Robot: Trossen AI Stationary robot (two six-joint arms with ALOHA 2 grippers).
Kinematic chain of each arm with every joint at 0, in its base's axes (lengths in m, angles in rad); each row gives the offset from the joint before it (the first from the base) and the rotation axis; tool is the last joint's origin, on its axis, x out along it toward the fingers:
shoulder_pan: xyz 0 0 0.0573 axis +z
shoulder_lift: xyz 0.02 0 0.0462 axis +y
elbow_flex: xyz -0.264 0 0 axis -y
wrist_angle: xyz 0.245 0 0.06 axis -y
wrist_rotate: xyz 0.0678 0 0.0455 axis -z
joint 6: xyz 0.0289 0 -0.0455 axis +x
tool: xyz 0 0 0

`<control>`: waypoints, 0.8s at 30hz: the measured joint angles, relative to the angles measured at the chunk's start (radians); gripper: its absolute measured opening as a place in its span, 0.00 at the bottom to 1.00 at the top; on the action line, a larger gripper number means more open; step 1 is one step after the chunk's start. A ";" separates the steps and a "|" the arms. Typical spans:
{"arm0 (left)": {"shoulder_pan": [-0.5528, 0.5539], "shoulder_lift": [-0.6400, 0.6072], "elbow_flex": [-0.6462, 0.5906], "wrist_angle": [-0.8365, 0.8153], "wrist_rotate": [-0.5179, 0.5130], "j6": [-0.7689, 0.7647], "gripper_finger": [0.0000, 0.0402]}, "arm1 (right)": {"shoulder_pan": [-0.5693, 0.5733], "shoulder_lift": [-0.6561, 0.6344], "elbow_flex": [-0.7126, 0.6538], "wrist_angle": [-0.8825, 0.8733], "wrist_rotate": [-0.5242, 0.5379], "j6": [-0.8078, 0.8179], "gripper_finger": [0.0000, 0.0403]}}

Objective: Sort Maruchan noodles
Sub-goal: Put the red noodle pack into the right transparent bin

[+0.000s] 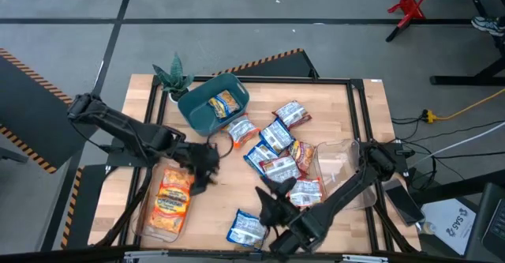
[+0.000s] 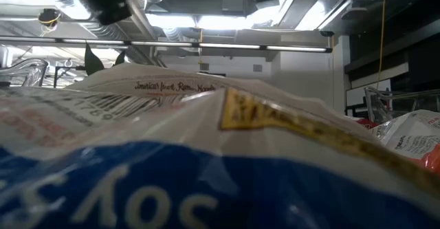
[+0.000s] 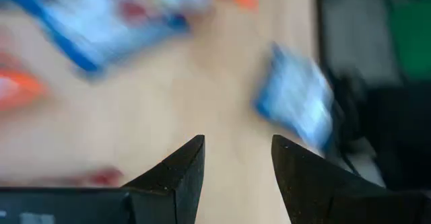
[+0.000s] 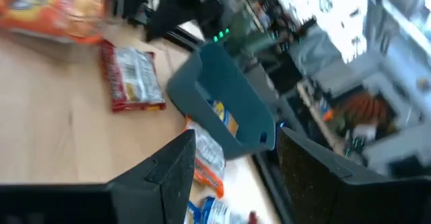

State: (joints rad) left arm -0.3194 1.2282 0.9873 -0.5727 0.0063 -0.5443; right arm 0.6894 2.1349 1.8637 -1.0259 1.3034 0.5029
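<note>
Several Maruchan noodle packets [image 1: 276,144], blue-white and red-white, lie loose on the middle of the wooden table. One blue-white packet [image 1: 246,230] lies at the near edge and fills the low view [image 2: 206,181]. Orange packets [image 1: 173,196] lie in a clear tray [image 1: 150,223] at the near left. One orange packet [image 1: 225,103] lies in the teal bin [image 1: 207,114]. My left gripper [image 1: 207,167] [image 3: 237,143] hangs open over bare table beside that tray. My right gripper [image 1: 274,200] [image 4: 236,133] is open above the near packets and faces the bin [image 4: 222,109].
A second clear tray [image 1: 335,164] stands at the right, next to the right arm. A small green plant [image 1: 173,75] stands at the far left corner behind the bin. A red-white packet [image 4: 133,79] lies between the left tray and the bin.
</note>
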 joint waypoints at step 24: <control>0.338 -0.199 -0.158 -0.389 -0.115 -0.116 0.41 | -0.150 0.000 -0.042 -0.424 -0.268 0.540 0.48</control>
State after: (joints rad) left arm 0.0187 1.0293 0.8289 -0.9614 -0.1092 -0.6599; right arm 0.5397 2.1345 1.8219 -1.4499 1.0355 1.0431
